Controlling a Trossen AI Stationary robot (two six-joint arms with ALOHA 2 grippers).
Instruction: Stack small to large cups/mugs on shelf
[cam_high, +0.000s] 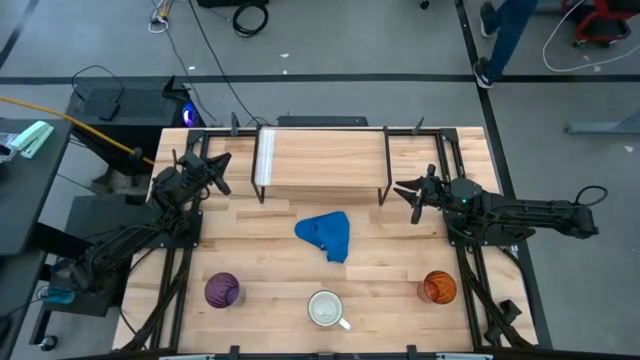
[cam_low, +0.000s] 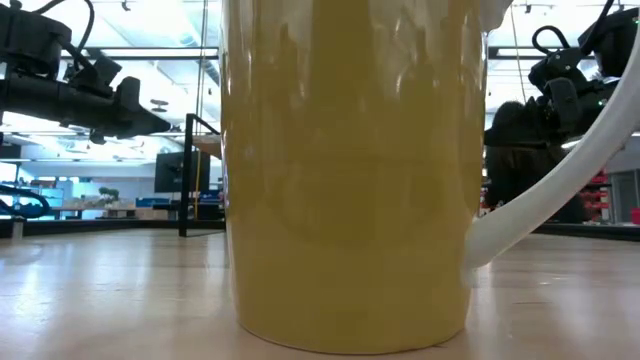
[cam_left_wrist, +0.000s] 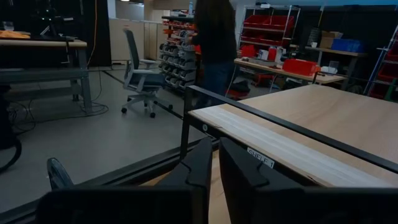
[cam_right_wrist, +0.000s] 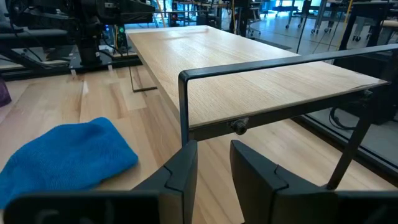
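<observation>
Purple tumbler (cam_high: 222, 290), white mug (cam_high: 326, 309), orange cup (cam_high: 439, 288) lined up well short of shelf (cam_high: 320, 160), blue cloth (cam_high: 326, 235) between, left gripper (cam_high: 214, 166) and right gripper (cam_high: 417, 190) flanking shelf ends, fingers narrowly parted, empty.

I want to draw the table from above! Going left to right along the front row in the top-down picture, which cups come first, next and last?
Purple tumbler → white mug → orange cup.
</observation>
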